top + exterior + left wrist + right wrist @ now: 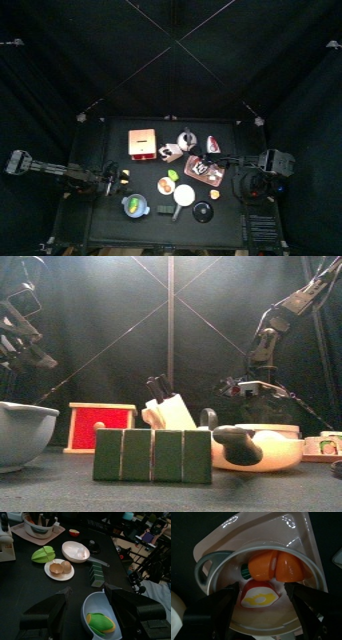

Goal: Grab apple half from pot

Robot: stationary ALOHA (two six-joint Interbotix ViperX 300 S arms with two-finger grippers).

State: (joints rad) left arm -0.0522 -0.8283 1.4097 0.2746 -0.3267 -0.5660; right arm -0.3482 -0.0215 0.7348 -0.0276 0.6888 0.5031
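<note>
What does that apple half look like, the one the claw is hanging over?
The apple half lies cut face up: pale flesh, a yellow flower-shaped core, a red skin rim, toy-like and glossy. It sits in a round metal pot with a grey handle, against an orange vegetable. The open right gripper straddles it, jaws on either side.

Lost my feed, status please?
Right gripper open above the pot. Apple half between its jaws, ungripped. Orange piece lies beside it. Left gripper open beside bowl.

A blue-rimmed bowl [93,606] with a green fruit [100,623] is seen beside the left pincer [85,591]; further beyond, a green block [98,574], a plate [52,574] and a white bowl [75,551] are seen.
</note>
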